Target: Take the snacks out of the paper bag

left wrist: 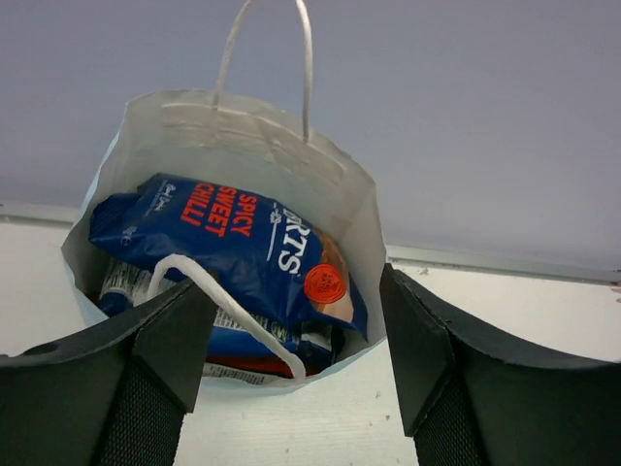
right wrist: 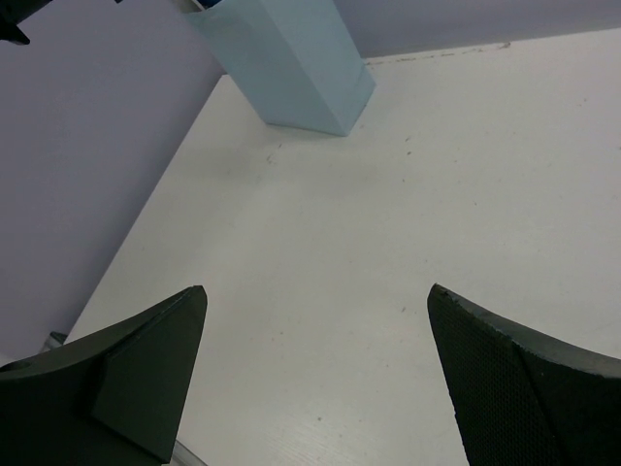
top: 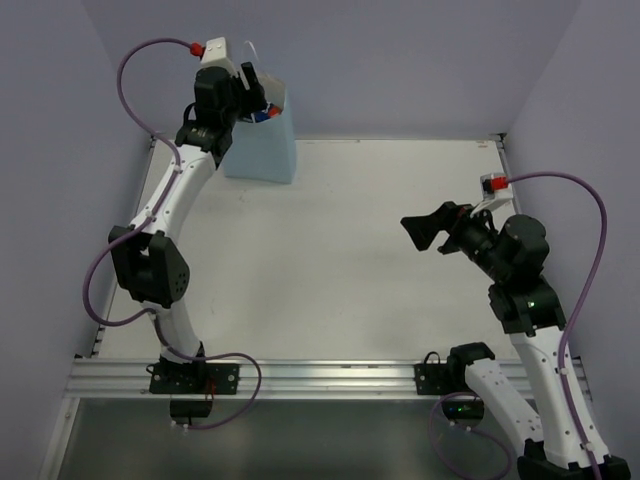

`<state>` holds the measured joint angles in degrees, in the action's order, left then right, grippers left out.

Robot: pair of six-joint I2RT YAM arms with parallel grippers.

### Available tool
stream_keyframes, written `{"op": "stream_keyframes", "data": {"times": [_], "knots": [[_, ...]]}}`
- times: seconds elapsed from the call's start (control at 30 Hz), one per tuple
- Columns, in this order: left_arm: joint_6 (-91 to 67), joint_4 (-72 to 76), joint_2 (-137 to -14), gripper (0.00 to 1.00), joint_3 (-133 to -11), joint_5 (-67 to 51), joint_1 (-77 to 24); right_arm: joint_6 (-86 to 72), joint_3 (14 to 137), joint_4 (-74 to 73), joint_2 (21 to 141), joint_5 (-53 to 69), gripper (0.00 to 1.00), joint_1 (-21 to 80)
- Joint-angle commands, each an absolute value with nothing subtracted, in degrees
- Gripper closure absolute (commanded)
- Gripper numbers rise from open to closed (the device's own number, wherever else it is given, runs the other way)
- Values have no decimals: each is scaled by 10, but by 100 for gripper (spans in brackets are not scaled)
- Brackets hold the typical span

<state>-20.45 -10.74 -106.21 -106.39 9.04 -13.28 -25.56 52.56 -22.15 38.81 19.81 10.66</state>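
Observation:
The light blue paper bag (top: 265, 150) stands upright at the table's far left. In the left wrist view its white inside (left wrist: 243, 136) is open to me, one cord handle (left wrist: 228, 306) drooping across the mouth. A dark blue snack packet with red lettering (left wrist: 233, 238) lies on top inside. More packets show beneath it, mostly hidden. My left gripper (top: 258, 100) is open and empty, just above the bag's near rim (left wrist: 291, 340). My right gripper (top: 425, 232) is open and empty (right wrist: 315, 320), far from the bag (right wrist: 291, 58), over bare table at the right.
Lilac walls close in the white table (top: 380, 260) at the back and both sides. A metal rail (top: 320, 375) runs along the near edge, with the arm bases and purple cables.

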Motion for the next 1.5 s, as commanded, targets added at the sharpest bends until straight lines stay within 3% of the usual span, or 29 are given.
{"op": "stream_keyframes", "data": {"times": [0.0, 0.13, 0.37, 0.47, 0.77, 1.17, 1.27, 1.47], "knots": [[-274, -41, -1049, 27, -1078, 62, -136, -262, 519, -194, 382, 211, 1, 107], [-291, -48, -1044, 43, -1070, 49, -137, -262, 520, -197, 381, 209, 1, 107], [-306, -69, -1004, 93, -1032, 37, -138, -263, 515, -198, 368, 211, 1, 107], [-312, -79, -974, 100, -1015, 22, -138, -262, 516, -201, 362, 211, 1, 106], [-314, -158, -855, 100, -970, -17, -137, -249, 511, -200, 342, 202, 1, 107], [-294, -288, -622, 100, -774, -60, -137, -244, 526, -168, 370, 270, 1, 112], [-288, -325, -564, 100, -740, -62, -137, -244, 553, -164, 400, 270, 1, 140], [-288, -371, -485, 97, -679, -55, -137, -215, 651, -198, 522, 162, 1, 301]]}}
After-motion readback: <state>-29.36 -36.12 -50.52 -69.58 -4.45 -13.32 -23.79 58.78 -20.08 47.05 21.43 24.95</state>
